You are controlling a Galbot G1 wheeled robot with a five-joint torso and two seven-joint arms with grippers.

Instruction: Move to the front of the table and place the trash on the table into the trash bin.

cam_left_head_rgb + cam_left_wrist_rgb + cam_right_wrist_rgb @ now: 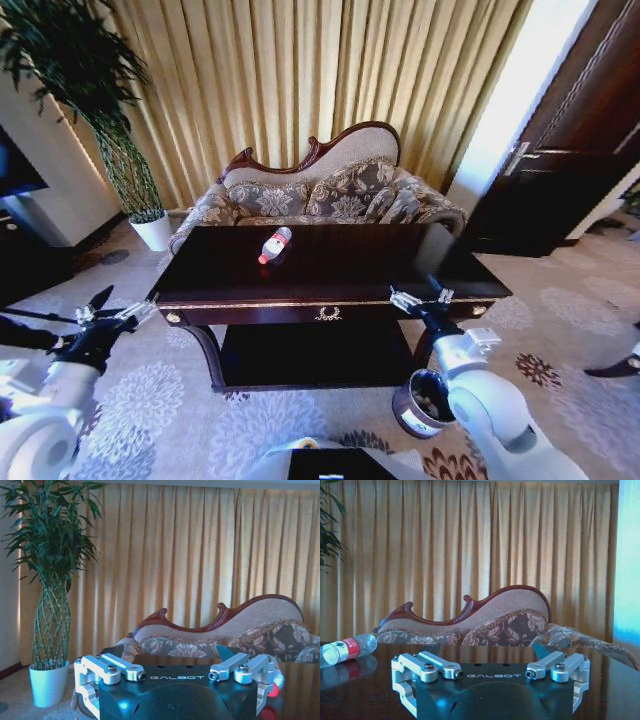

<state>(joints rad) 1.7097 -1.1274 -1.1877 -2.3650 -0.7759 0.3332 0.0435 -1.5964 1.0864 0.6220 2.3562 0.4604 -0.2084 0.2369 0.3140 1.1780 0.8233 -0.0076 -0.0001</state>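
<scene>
Right end effector (420, 298) sits at the bench's front rail, right of centre in the head frame, fingers spread wide and holding nothing; its tips are higher than the edge, not in contact. Left end effector (108, 318) hangs at lower left, just off the bench's (400, 262) left front corner, also wide and empty. Both appear raised above bench height, presumably readied for a reach. The only trash visible on top is a plastic bottle (275, 244) with red label, lying on its side toward the far edge, left of centre, well apart from both end effectors. Trash bin (424, 402) stands on the carpet at lower right, beside the right arm, with some contents inside. Judgement: robot is fronting the bench; bottle not yet picked.
</scene>
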